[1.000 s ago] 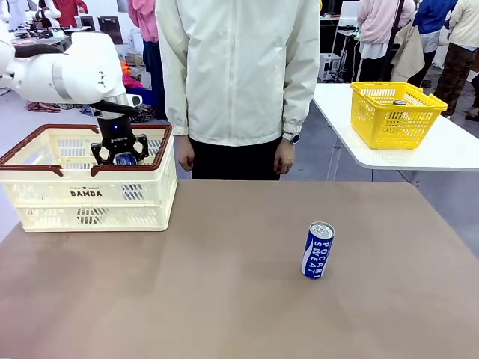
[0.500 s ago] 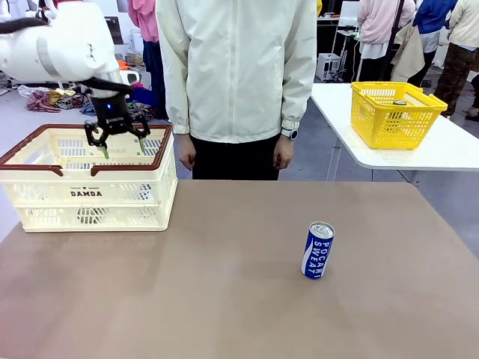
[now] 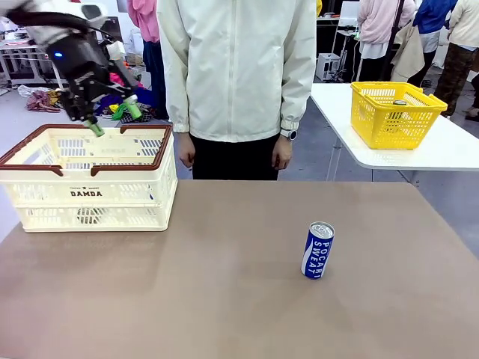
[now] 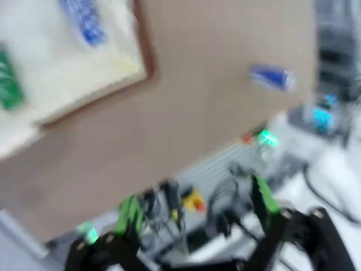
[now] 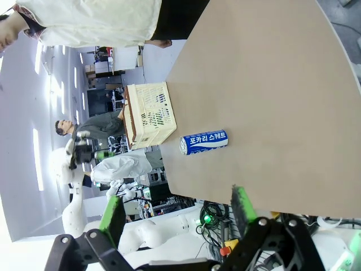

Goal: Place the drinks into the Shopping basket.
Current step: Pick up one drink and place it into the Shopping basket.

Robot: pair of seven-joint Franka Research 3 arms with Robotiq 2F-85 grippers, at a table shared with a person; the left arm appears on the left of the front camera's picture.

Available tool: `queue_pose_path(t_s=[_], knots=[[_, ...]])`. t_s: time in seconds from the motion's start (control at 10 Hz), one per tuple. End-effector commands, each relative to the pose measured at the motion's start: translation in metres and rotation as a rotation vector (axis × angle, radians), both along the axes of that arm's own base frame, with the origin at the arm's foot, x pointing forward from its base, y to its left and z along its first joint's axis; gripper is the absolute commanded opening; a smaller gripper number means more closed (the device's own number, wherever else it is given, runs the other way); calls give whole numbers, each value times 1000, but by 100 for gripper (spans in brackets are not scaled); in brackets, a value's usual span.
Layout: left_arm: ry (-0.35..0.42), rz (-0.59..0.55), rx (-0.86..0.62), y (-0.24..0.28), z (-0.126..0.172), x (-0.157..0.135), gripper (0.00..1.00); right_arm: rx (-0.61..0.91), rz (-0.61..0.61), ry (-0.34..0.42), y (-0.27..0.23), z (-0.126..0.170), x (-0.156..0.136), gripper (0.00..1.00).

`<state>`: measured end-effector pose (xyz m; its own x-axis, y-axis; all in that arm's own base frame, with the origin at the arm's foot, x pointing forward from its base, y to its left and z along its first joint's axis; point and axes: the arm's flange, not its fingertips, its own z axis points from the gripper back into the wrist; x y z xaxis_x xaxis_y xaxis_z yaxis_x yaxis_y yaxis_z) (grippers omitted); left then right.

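Observation:
The cream Shopping basket (image 3: 52,196) stands at the table's left back. My left gripper (image 3: 114,120) hangs tilted above its far rim, open and empty. The blurred left wrist view shows the basket (image 4: 84,68) with a blue can (image 4: 84,22) and a green can (image 4: 8,84) lying inside, beyond the open left gripper (image 4: 197,206). Another blue Pocari Sweat can (image 3: 318,250) stands upright on the table right of centre; it appears as a blue can (image 4: 272,76) in that wrist view. My right gripper (image 5: 177,212) is open and empty, well back from this can (image 5: 204,141) and the basket (image 5: 149,116).
A person in a pale jacket (image 3: 238,75) stands at the table's far edge, hands down. A yellow mesh basket (image 3: 394,112) sits on a white side table at the back right. Bare brown tabletop (image 3: 187,284) stretches between the crate and the standing can.
My left gripper has opened, leaving a blue can inside the basket, and has risen out of it, up and to the left. The standing can has not moved.

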<state>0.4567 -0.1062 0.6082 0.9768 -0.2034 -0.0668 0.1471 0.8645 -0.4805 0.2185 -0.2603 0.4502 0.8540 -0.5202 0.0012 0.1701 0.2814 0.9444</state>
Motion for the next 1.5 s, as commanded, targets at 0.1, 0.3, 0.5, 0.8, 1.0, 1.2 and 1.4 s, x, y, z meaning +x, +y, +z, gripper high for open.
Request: queue_pose_path(t_s=[0.1,0.3,0.5,0.8,1.0,1.2,1.4], knots=[[151,-249,-245,57,-33,-75,100,-2,10,-12,-1,1,-2,100],[-8,56,-617,101,-81,-117,100,-2,10,-12,-1,1,-2,100],[-240,392,-818,108,-135,-131,100,-2,10,-12,-1,1,-2,100],[24,123,-624,125,-117,-124,100,-2,10,-12,-1,1,-2,100],[24,123,-624,125,-117,-124,100,-2,10,-12,-1,1,-2,100],[24,123,-624,125,-117,-124,100,-2,10,-12,-1,1,-2,100],[24,123,-624,125,-117,-124,100,-2,10,-12,-1,1,-2,100]])
